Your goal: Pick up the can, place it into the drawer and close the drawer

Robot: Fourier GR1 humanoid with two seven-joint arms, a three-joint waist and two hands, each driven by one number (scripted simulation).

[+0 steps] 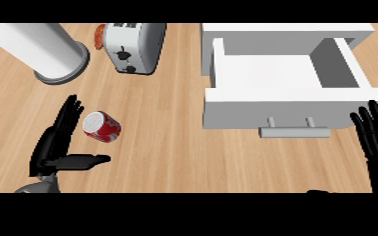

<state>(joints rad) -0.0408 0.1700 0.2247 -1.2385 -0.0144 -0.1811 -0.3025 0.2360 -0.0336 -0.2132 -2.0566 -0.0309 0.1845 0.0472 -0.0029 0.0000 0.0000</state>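
A red and white can [102,126] stands upright on the wooden counter at the left. My left hand [57,140] is open just left of it, fingers straight along the can's left side and thumb stretched out below it. Whether the fingers touch the can is unclear. A white drawer [284,107] stands pulled open at the right, its inside bare, with a grey handle [295,128] on its front. At the right edge my right hand [367,132] rests open with fingers up, beside the drawer's front corner.
A silver toaster [131,46] stands at the back, left of the drawer. A large white cylinder [44,50] on a grey base fills the back left corner. Bare wood lies between the can and the drawer front.
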